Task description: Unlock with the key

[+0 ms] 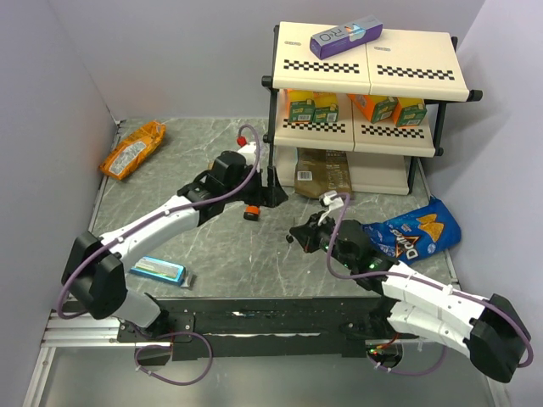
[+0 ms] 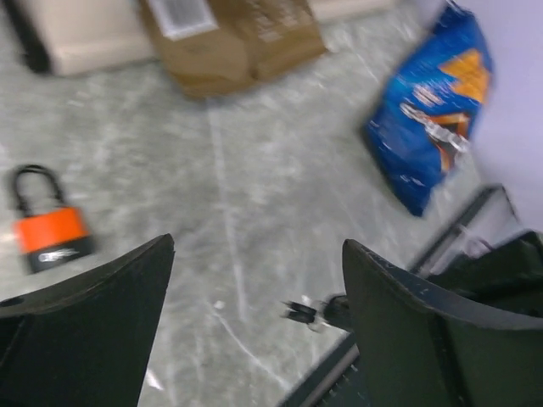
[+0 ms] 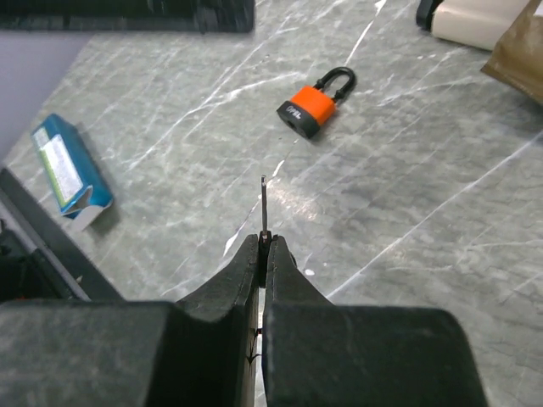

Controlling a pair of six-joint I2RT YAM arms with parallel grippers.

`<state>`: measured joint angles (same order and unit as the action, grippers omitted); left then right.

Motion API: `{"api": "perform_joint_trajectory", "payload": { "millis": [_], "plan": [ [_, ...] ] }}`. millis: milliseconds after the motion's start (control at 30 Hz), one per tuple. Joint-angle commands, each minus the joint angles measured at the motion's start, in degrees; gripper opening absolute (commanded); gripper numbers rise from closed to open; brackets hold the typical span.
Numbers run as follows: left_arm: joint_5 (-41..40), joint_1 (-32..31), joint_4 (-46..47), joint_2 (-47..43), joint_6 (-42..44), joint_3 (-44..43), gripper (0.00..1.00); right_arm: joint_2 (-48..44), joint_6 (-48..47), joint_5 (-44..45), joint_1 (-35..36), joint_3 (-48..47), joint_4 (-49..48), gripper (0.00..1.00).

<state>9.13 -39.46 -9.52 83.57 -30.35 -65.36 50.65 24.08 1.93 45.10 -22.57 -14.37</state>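
Right gripper (image 3: 265, 246): clamped on key (image 3: 264, 203), blade forward. Left gripper (image 2: 259, 246): spread, empty. Step: approach; next likely has left gripper take key from right gripper.

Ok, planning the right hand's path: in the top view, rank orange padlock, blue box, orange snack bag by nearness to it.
1. Orange padlock, just left of the right hand holding the key.
2. Blue box, near-left edge.
3. Orange snack bag, far left corner.
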Motion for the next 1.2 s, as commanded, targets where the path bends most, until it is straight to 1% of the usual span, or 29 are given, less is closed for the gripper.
{"api": "perform_joint_trajectory", "payload": {
  "millis": [0,233,433,633,733,767,800,833,933,967,1033,1100,1133,1167],
  "plan": [
    [11.1,-0.4,3.2,2.4,-3.6,-1.1,0.83,2.7,-2.5,7.2,2.8,-5.0,2.5,0.0],
    [11.7,-3.0,1.7,4.4,-4.0,-2.0,0.82,6.9,-2.5,13.5,5.6,-7.9,4.2,0.0],
    [9.9,-5.5,-3.4,8.1,-2.3,-4.7,0.77,8.9,-2.5,18.1,7.0,-9.9,5.5,0.0],
    [11.1,-6.7,-2.9,9.3,-3.0,-4.2,0.69,10.8,-4.1,21.3,8.9,-11.4,6.1,0.0],
    [11.4,-7.2,-2.7,9.9,-3.2,-4.2,0.62,11.8,-4.8,22.2,9.7,-12.0,6.2,0.0],
    [11.5,-7.3,-2.7,10.0,-3.2,-4.2,0.57,12.1,-5.0,22.5,9.9,-12.1,6.2,0.0],
    [11.6,-7.4,-2.8,10.3,-3.2,-4.2,0.55,12.4,-5.1,22.7,10.0,-12.2,6.3,0.0],
    [11.7,-7.6,-2.8,10.5,-3.3,-4.2,0.49,12.5,-5.3,23.0,10.2,-12.5,6.2,0.0],
    [12.4,-7.9,-2.5,10.7,-3.6,-4.1,0.39,12.9,-5.4,23.6,10.4,-12.7,6.3,0.0],
    [12.7,-8.0,-2.3,10.7,-3.6,-4.1,0.28,13.0,-5.4,23.8,10.7,-12.7,6.4,0.0],
    [13.3,-8.0,-2.3,10.8,-3.7,-4.1,0.18,13.2,-5.4,24.1,10.7,-12.8,6.5,0.0],
    [13.7,-7.9,-2.3,10.9,-3.8,-4.2,0.14,13.6,-5.3,24.0,10.7,-12.8,6.4,0.0],
    [13.8,-8.0,-2.3,10.9,-3.8,-4.2,0.09,13.9,-5.4,23.8,10.7,-12.8,6.3,0.0],
    [14.2,-8.0,-2.3,10.8,-3.8,-4.2,0.07,14.2,-5.4,23.5,10.6,-12.8,6.3,0.0]
  ]
}}
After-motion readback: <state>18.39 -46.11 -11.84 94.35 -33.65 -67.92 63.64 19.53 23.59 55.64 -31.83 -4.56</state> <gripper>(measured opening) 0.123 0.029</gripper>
